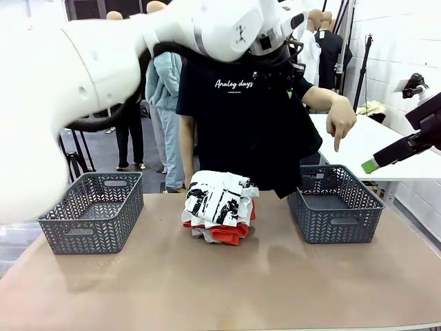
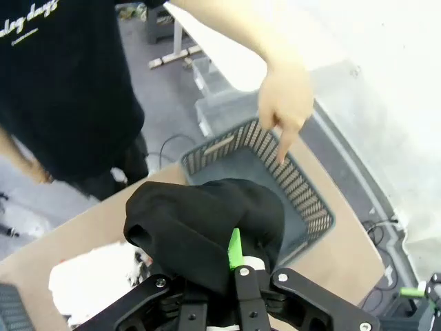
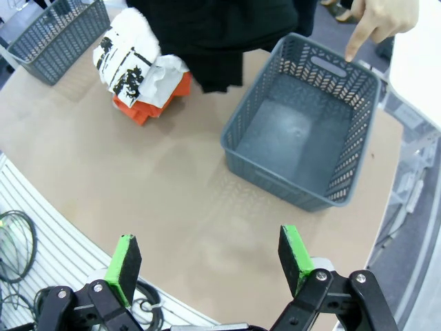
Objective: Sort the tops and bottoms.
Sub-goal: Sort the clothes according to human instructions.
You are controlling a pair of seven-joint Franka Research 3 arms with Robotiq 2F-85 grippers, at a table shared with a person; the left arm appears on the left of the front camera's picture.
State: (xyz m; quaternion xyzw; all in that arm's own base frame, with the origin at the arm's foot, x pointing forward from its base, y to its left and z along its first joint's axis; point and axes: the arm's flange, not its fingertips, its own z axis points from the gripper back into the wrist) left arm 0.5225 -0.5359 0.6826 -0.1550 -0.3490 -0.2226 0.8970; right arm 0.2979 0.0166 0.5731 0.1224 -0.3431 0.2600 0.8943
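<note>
Left gripper: pinched tight on bottoms, one green pad bright against the black cloth. Bundle held up off worktop, hanging limp; from left wrist view, near the closest corner of right basket.
Right gripper: spread wide, nothing between pads; raised at right side, looking down on worktop edge and right basket.

Surface: brown worktop, matt, curved near edge seen from right wrist.
Room: grey floor, white wall at right, white table behind; clothed mannequins standing farther back.

Containers: two grey lattice baskets with slot handles. Left basket near left end, inside not readable from front. Right basket near right end, bare bottom on view from right wrist.

Tops: one pile mid-worktop, between baskets, well apart from both. White T-shirt with black print on top, orange top under it, sliver of grey top at lower left edge.

Around: person at far side in black lettered T-shirt; hand above right basket, index finger pointing down at it.

In the way: left arm's white bulk across upper left of front view. Bottoms hard to separate from person's black T-shirt there; lower end hanging just beside right basket's left rim.
</note>
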